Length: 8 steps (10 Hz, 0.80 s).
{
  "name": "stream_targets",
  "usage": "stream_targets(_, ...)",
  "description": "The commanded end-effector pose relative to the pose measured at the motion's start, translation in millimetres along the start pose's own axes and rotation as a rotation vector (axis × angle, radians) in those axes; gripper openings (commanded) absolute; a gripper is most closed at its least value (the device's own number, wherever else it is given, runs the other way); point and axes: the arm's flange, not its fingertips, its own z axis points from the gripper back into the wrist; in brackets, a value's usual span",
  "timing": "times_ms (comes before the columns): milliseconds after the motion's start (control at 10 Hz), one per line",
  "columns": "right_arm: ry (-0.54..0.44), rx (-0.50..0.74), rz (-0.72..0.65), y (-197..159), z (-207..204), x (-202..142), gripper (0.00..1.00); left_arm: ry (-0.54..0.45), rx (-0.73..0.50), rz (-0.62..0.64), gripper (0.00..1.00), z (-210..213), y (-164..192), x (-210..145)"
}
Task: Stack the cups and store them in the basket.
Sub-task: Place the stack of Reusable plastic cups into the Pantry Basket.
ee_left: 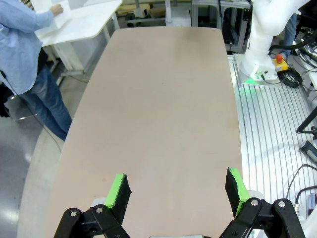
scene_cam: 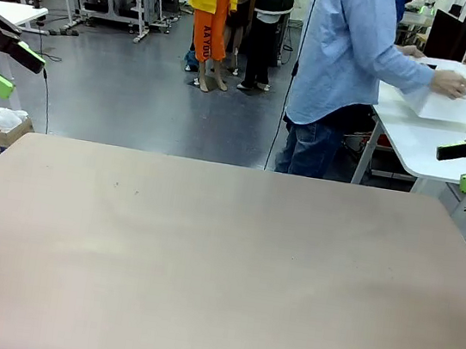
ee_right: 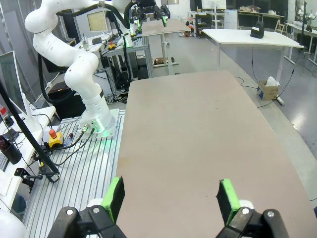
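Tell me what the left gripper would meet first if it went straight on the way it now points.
Probably the bare table top. The left gripper, jaws open, looks down along it in its wrist view, with nothing between. Where exactly it would touch is unclear, since depth is hard to judge.

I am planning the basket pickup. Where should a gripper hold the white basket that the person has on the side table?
Probably the rim of the basket, from above, with the jaws astride one wall: its sides look smooth, without handles. Choose the end away from the person's hand.
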Motion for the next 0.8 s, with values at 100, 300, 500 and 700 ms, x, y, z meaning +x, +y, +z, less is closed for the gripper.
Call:
stream_targets(100, -0.003, -0.007, -0.014, -0.2, -0.4, 3.6, 1.0, -0.013, -0.005, -0.014, 1.0, 0.4, 1.2, 1.2)
stream_targets(300, -0.003, -0.007, -0.014, -0.2, -0.4, 3.6, 1.0, -0.013, -0.005, -0.014, 1.0, 0.4, 1.2, 1.2)
stream_targets(500, -0.003, -0.007, -0.014, -0.2, -0.4, 3.6, 1.0, -0.013, -0.005, -0.014, 1.0, 0.4, 1.2, 1.2)
stream_targets(700, -0.003, -0.007, -0.014, -0.2, -0.4, 3.6, 1.0, -0.013, -0.005, -0.014, 1.0, 0.4, 1.2, 1.2)
